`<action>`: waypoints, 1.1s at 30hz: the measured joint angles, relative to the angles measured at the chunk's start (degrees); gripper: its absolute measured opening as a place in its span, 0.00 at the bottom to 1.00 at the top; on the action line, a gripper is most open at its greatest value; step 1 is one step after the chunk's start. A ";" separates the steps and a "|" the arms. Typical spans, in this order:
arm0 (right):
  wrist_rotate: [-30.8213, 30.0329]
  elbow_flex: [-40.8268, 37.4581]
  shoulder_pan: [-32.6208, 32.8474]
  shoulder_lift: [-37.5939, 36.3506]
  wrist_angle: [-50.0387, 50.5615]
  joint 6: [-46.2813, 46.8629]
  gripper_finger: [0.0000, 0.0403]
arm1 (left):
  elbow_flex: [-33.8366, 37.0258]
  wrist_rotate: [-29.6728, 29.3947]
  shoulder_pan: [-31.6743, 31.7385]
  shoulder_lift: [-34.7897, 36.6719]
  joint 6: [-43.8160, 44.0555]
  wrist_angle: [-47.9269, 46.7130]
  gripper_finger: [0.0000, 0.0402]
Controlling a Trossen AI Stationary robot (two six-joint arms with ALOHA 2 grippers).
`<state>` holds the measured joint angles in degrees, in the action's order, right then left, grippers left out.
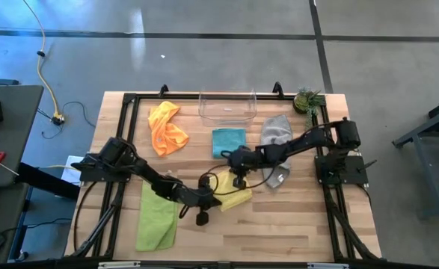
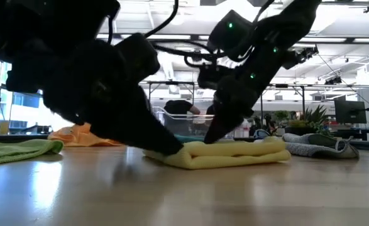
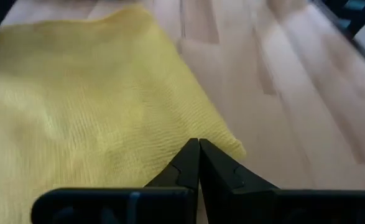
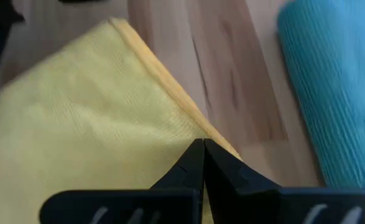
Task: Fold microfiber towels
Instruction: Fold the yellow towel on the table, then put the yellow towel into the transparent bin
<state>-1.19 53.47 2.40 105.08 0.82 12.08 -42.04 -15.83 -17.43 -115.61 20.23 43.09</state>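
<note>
Both grippers press on the yellow towel (image 1: 234, 191) at mid-table, jaws fully closed. The left gripper (image 3: 199, 148) sits at its near-left edge, the right gripper (image 4: 203, 147) at its far edge. The folded towel lies flat, long axis roughly left-right. The teal towel (image 1: 228, 141) lies just beyond the right gripper.

Pale wooden worktop (image 1: 279, 224), black-framed, and five cloths lie on it: orange towel (image 1: 167, 128) crumpled at the back left, teal towel (image 1: 228, 141) folded mid-back, grey towel (image 1: 276, 131) rumpled to its right, yellow towel (image 1: 234, 190) folded at centre, lime green towel (image 1: 158, 218) front left. Clear plastic bin (image 1: 227, 107) and small plant (image 1: 307, 100) sit along the back edge.
</note>
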 joint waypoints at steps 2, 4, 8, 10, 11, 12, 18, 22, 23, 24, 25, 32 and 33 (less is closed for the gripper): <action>0.44 0.00 -1.03 0.06 0.20 0.97 0.00 | -0.05 0.24 0.15 0.16 -0.42 -2.43 0.00; 0.68 0.00 -1.88 0.17 0.48 1.40 0.00 | -0.07 1.14 0.16 0.71 -1.18 -3.86 0.00; 0.75 0.00 -2.76 0.20 1.03 0.90 0.00 | -0.07 2.99 -0.03 0.72 -1.13 -4.43 0.00; 1.19 0.00 -2.92 0.20 1.14 0.33 0.00 | -0.09 3.07 -0.15 1.47 -0.86 -6.10 0.00; 1.36 0.00 -2.92 0.20 1.09 -0.12 0.00 | -0.04 3.31 -0.24 2.25 -0.55 -7.67 0.00; 1.54 0.00 -2.90 0.20 1.09 -0.48 0.00 | -0.04 3.41 -0.32 2.91 -0.39 -9.07 0.00; 2.12 0.00 -2.65 -0.21 1.27 -2.06 0.00 | 0.13 3.58 -0.88 8.96 -2.45 -17.56 0.00; 2.12 0.00 -2.67 -2.82 2.06 -3.13 0.00 | 0.11 3.13 -0.94 13.39 -3.67 -22.54 0.00; 2.12 0.00 -2.56 -3.74 2.65 -3.14 0.00 | 0.11 2.86 -0.92 14.39 -3.84 -23.48 0.00; 2.10 0.00 -2.29 -4.58 3.06 -3.12 0.00 | 0.23 2.73 -1.00 15.40 -3.91 -23.83 0.00; 2.05 0.00 -1.92 -5.39 3.61 -3.09 0.00 | 0.20 2.61 -1.23 15.82 -3.90 -22.31 0.00; -0.08 0.02 4.25 -6.83 4.15 -1.22 0.00 | 0.13 0.35 -2.69 11.33 -4.35 -16.72 0.00; -0.83 0.02 5.23 -6.84 4.11 -0.61 0.00 | 0.03 0.12 -2.67 10.45 -4.19 -15.28 0.00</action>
<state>-2.02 53.49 7.64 98.24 4.93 11.48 -42.01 -15.72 -20.10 -105.16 16.04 27.80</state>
